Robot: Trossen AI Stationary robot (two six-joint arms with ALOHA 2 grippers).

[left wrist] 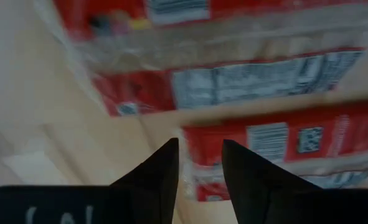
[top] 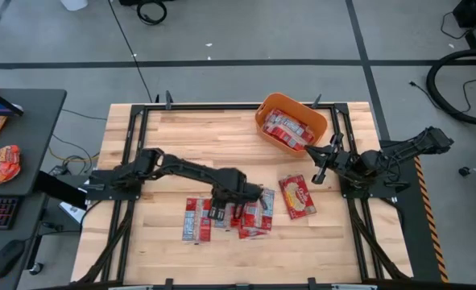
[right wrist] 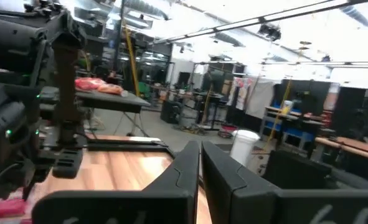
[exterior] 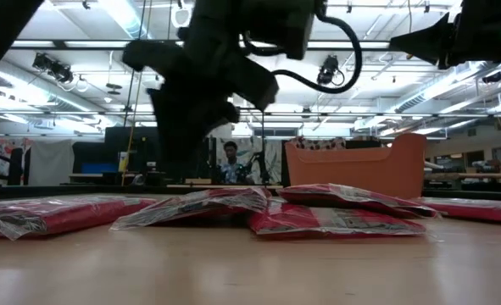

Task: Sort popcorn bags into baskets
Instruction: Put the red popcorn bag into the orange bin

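Several flat red popcorn bags lie on the table's near half: one pile (top: 197, 219), another (top: 256, 216), and a wider one with a cream centre (top: 297, 196). My left gripper (top: 254, 193) reaches down toward the middle pile (exterior: 208, 202) and is part open. The orange basket (top: 322, 121) stands at the far right with more bags (top: 288, 129) inside; in the low view it is behind the pile (exterior: 356, 169). My right gripper (top: 316, 171) hangs shut and empty above the table, near the basket (right wrist: 200, 146). My left gripper holds nothing between its two fingers (left wrist: 165, 168). It comes from above, pointing down. The bags lie low on the table.
Black frame rails (top: 141, 121) run along the table's left, right and far sides. A dark side table on the left holds an orange-red snack pouch (top: 2, 164). Bare wood lies at the far left (top: 189, 133). A person (exterior: 231, 161) shows far behind the table.
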